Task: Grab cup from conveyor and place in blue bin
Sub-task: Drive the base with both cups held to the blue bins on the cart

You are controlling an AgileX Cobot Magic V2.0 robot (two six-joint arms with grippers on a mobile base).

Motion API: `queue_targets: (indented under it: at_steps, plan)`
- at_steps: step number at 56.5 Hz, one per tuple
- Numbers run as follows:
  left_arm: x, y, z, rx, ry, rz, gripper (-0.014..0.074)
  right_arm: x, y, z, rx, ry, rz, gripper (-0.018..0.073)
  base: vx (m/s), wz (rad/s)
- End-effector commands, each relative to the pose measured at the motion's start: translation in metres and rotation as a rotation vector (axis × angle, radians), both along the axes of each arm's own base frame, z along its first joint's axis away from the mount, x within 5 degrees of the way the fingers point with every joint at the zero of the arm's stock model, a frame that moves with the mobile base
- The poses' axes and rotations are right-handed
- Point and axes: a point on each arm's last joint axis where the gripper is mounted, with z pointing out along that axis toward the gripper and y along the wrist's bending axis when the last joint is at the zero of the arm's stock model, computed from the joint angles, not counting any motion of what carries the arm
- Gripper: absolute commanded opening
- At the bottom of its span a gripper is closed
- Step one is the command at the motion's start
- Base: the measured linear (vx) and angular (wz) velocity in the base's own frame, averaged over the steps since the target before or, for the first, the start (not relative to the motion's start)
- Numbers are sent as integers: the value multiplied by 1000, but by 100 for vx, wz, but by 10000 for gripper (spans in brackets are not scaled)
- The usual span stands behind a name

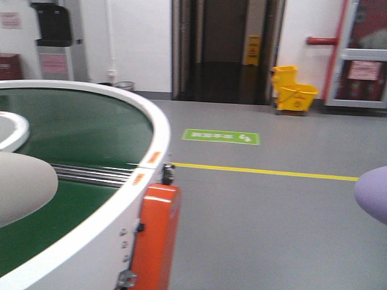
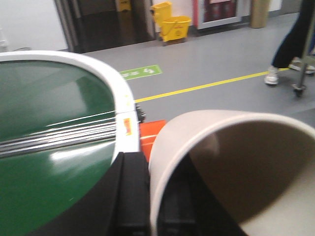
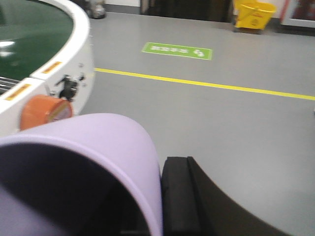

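Note:
In the left wrist view a cream cup [image 2: 236, 147] lies on its side with its mouth toward the camera. My left gripper [image 2: 153, 196] is shut on its wall, one black finger [image 2: 133, 191] outside and one inside. It hangs over the outer edge of the conveyor [image 2: 49, 113], a dark green belt with a white rim. My right gripper [image 3: 158, 206] is shut on the wall of a lilac cup [image 3: 98, 142], held over the grey floor right of the conveyor [image 3: 29, 39]. The front view shows the cream cup [image 1: 24, 184] at the left edge and the lilac cup [image 1: 373, 192] at the right edge. The blue bin is out of view.
An orange housing [image 1: 158, 235] juts from the conveyor's outer wall. A yellow line [image 1: 266, 172] and a green sign [image 1: 221, 136] mark the grey floor. A yellow mop bucket [image 1: 293, 90] stands by a dark doorway. A person's legs [image 2: 290, 44] and a cart wheel show at the far right.

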Motion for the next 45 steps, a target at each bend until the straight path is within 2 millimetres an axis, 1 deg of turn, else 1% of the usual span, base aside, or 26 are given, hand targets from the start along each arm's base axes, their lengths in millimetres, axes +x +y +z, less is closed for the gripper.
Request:
queue_targets:
  at_steps: [1, 22, 45]
  plan:
    - [-2, 1, 16, -46, -99, 15, -6, -2, -1, 18, -5, -127, -8, -9, -2, -55]
    - [-2, 1, 16, -46, -99, 15, -6, -2, -1, 18, -5, -127, -8, -9, 2, -54]
    - [-2, 1, 16, -46, -99, 15, -6, -2, -1, 18, -5, -126, -8, -9, 11, -45]
